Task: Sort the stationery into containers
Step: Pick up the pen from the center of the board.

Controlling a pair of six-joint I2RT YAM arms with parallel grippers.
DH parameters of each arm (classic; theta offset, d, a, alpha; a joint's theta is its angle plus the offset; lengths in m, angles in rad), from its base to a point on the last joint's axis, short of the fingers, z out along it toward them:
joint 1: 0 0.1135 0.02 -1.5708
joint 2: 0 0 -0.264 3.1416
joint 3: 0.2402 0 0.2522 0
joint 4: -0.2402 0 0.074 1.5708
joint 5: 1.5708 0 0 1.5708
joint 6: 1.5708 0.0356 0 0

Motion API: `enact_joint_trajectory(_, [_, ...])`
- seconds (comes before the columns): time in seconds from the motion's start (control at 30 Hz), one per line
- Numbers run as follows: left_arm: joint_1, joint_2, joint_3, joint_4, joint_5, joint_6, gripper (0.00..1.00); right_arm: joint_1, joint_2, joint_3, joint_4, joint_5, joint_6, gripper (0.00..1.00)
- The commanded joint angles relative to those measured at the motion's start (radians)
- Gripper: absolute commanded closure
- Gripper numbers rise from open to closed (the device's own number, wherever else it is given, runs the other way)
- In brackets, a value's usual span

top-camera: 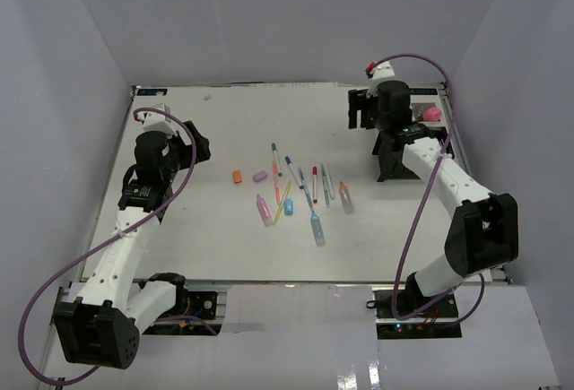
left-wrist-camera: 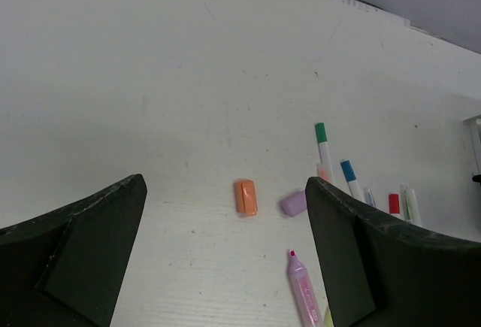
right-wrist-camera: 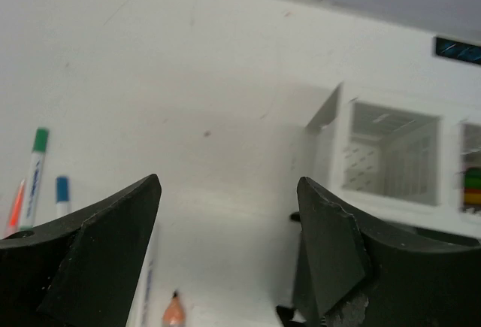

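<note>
Lying loose around the middle of the table [top-camera: 215, 255], the stationery [top-camera: 291, 193] forms a scattered cluster. An orange eraser [left-wrist-camera: 245, 197] sits just beside a purple eraser [left-wrist-camera: 293, 204]. A green-capped pen [left-wrist-camera: 323, 143] and a blue-capped pen [left-wrist-camera: 349, 178] lie side by side. A pink marker [left-wrist-camera: 303, 289] lies nearer the arms, and a blue marker [top-camera: 317, 227] marks the cluster's near edge. A pink item [top-camera: 431, 114] sits well apart from them, close to the table's far right edge. Also at the far right stand the white mesh containers [right-wrist-camera: 391, 154], open at the top in the right wrist view. One at the frame's edge holds coloured pieces too blurred to name. The right gripper [right-wrist-camera: 229, 184] hovers just left of that mesh, its jaws spread with nothing between them. The left gripper [left-wrist-camera: 225, 184] hangs over bare table left of the cluster. Its jaws are wide apart and empty, with the two erasers visible in the gap ahead.
</note>
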State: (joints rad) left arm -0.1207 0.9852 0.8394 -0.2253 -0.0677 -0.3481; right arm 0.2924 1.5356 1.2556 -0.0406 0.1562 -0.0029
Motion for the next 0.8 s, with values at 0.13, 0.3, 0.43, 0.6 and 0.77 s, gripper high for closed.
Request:
enact_joint_trajectory(0.13, [0.004,-0.011,-0.003,0.003,0.016,-0.006,0.02,0.174,0.037,-0.085,-0.206,-0.010,0.156,0.25])
enact_joint_trajectory(0.3, [0.003,-0.005,-0.002,0.003,0.020,-0.008,0.02,0.240,0.112,-0.090,-0.252,-0.009,0.184,0.31])
enact_joint_trajectory(0.43, [0.003,0.000,-0.002,0.003,0.020,-0.008,0.02,0.249,0.168,-0.100,-0.239,0.005,0.198,0.42])
enact_joint_trajectory(0.6, [0.003,0.003,-0.003,0.003,0.023,-0.008,0.02,0.249,0.221,-0.097,-0.231,0.025,0.199,0.53])
enact_joint_trajectory(0.77, [0.003,0.007,-0.003,0.003,0.028,-0.009,0.02,0.249,0.271,-0.078,-0.231,0.031,0.198,0.58])
